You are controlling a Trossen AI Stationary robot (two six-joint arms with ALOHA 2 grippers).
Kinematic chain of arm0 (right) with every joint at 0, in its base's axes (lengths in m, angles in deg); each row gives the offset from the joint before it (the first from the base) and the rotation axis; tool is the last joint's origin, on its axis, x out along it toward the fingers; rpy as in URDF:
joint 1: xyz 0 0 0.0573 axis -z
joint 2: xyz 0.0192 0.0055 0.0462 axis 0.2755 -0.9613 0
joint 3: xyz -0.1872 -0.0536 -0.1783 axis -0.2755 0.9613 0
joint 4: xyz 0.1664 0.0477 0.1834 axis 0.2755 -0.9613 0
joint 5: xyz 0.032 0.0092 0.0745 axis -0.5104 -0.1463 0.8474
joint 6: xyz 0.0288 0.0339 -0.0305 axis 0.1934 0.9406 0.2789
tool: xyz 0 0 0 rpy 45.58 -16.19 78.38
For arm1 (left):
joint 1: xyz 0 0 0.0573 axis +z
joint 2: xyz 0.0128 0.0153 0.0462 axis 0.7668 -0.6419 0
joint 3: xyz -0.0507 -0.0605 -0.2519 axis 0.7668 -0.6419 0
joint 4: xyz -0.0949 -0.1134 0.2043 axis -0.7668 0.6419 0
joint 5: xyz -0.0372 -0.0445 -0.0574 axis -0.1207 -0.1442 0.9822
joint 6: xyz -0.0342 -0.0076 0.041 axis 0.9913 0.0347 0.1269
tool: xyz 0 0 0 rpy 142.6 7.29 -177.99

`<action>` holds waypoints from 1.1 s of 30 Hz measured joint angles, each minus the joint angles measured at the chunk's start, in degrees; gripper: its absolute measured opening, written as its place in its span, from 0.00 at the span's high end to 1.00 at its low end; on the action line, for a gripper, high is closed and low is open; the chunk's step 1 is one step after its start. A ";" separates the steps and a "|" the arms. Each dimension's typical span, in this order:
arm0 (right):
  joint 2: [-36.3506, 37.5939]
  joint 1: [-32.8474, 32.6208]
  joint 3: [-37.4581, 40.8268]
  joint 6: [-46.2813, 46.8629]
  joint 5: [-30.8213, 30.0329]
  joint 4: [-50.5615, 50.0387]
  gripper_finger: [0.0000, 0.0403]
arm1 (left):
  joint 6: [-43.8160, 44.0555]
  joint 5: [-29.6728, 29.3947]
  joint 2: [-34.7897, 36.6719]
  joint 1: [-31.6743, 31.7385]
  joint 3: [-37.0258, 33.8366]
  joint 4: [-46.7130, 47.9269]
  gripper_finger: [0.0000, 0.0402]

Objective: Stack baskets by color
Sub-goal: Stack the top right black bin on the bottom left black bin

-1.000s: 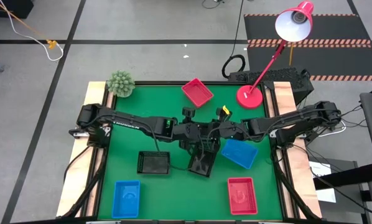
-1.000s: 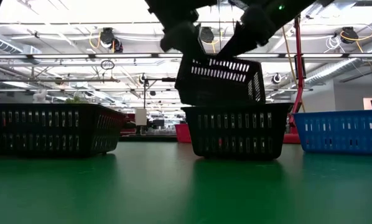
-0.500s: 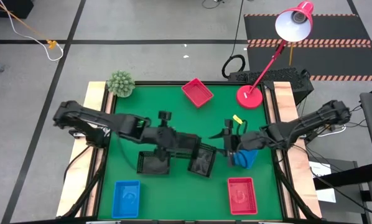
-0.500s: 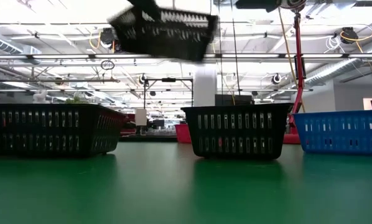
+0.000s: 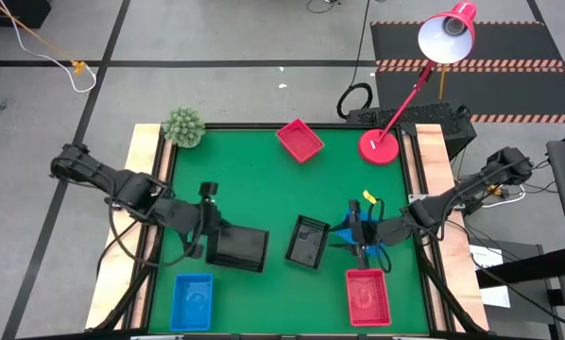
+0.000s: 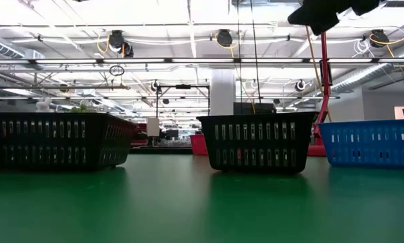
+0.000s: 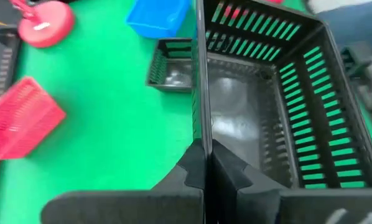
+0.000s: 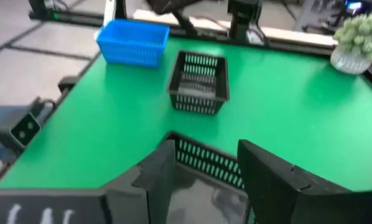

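My left gripper [image 5: 210, 236] is shut on a black basket [image 5: 239, 248], held above the table's left half over a second black basket [image 6: 53, 140] that rests on its base. A third black basket [image 5: 307, 242] stands at the centre. My right gripper [image 8: 204, 149] hangs open just right of that one, high above its walls. A blue basket [image 5: 374, 244] lies partly hidden under that arm. Another blue one [image 5: 192, 300] and two red ones [image 5: 299, 139] [image 5: 368, 295] sit apart on the mat. My left gripper pinches a side wall of the black basket [image 7: 199, 127] near that wall's end, one finger inside the basket and one outside. The fingers slant down from the table's left and lie along the wall. The basket is lifted clear and reaches away beyond the fingers.
A red lamp base [image 5: 379, 147] stands at the far right with its arm rising over the edge. A small potted plant [image 5: 182, 127] sits at the far left corner. Bare green mat [image 5: 264, 189] spreads across the middle and far half.
My left gripper has lifted the upper black basket out of the centre one and carried it toward the table's left, tipping as it went, until it hangs over the left black basket. My right gripper has come away from that basket, toward the table's right and near edges.
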 joint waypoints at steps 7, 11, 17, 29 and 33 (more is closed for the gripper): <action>-0.11 -0.02 2.64 -0.02 0.26 7.52 0.59 | 2.14 6.22 9.29 -0.31 -13.49 -11.50 0.99; -0.12 -0.02 2.79 0.88 0.26 7.77 0.59 | 2.90 6.87 13.33 -0.26 -20.20 -17.41 0.97; -0.10 0.00 2.79 0.83 0.26 7.77 0.59 | 6.39 7.81 16.10 -0.21 -26.83 -23.05 0.99; -0.10 0.02 2.79 0.17 0.26 7.79 0.59 | 9.42 10.81 15.89 2.73 -33.31 -22.76 0.97; -0.10 0.02 2.79 0.17 0.26 7.79 0.59 | 8.12 12.54 15.89 5.55 -34.99 -22.80 0.97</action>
